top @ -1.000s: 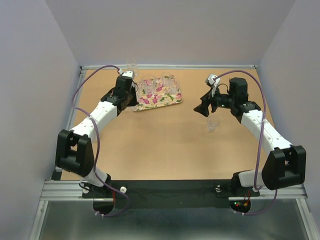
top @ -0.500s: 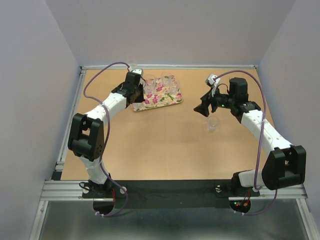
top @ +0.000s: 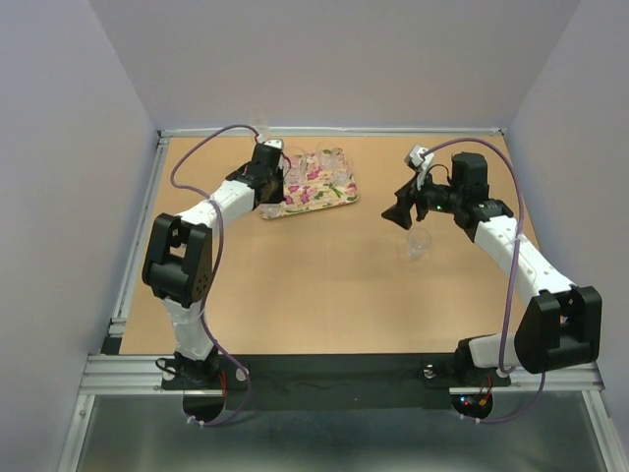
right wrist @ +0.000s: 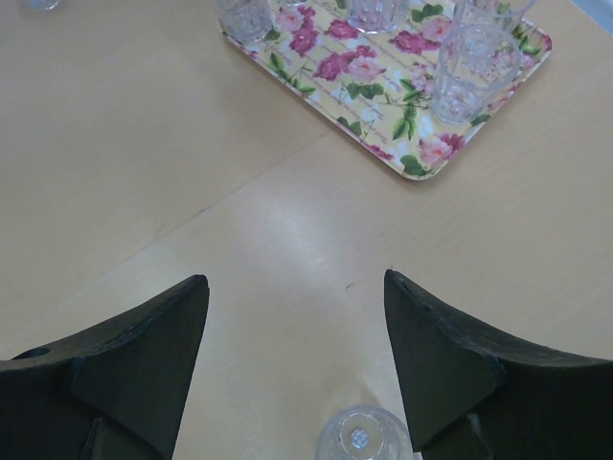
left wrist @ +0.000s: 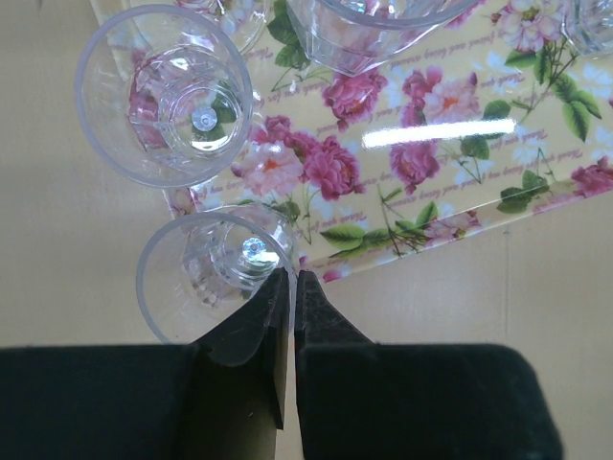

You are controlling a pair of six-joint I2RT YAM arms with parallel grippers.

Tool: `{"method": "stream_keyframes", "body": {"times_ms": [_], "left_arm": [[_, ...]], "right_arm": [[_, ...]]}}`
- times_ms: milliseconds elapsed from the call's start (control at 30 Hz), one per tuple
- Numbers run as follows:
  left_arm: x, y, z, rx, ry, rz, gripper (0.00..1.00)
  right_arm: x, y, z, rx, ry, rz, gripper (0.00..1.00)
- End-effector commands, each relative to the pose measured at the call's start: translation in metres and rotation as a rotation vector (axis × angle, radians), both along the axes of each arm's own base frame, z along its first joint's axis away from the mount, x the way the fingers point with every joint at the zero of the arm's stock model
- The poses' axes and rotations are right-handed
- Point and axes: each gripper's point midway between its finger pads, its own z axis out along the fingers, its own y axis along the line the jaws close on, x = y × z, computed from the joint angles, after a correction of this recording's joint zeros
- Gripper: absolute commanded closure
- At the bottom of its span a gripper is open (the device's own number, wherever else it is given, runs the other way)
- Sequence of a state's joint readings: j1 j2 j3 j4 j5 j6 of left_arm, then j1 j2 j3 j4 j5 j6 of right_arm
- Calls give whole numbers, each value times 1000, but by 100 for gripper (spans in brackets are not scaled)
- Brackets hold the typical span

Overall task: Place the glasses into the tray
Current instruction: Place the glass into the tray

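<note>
Two grippers, one tray, glasses set over a tan table

Narrowed almost to touching, the jaws of the left gripper [left wrist: 293, 276] are pinched on the rim of one clear glass [left wrist: 215, 278] at the corner of the floral tray [left wrist: 431, 192]; whether its base is on the tray cannot be told. The right gripper [right wrist: 297, 316] is spread wide above a lone glass [right wrist: 362, 436] on the table [top: 314, 285]. At least four tumblers [right wrist: 465, 62] are held upright in the tray. Pale grey walls [top: 334, 59] enclose the table.

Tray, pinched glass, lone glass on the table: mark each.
tray [left wrist: 450, 192], left wrist view, its flowered floor.
pinched glass [left wrist: 251, 251], left wrist view, its base seen through the mouth.
lone glass [top: 419, 245], top external view, its side wall.
</note>
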State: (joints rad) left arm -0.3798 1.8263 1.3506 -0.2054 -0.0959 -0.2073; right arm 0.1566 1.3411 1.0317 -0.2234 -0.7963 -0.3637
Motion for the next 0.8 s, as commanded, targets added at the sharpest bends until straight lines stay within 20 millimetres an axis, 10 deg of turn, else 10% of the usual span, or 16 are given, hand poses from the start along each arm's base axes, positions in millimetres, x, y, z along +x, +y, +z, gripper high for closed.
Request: {"method": "stream_keyframes", "body": {"times_ms": [0, 367, 767], "left_arm": [[19, -3, 24, 12, -79, 6, 87], [18, -5, 34, 13, -95, -3, 43], [-14, 5, 109, -59, -313, -40, 21]], "right_arm": [[1, -2, 11, 8, -61, 3, 21], [1, -4, 13, 9, -66, 0, 21], [2, -6, 13, 4, -73, -8, 21]]}}
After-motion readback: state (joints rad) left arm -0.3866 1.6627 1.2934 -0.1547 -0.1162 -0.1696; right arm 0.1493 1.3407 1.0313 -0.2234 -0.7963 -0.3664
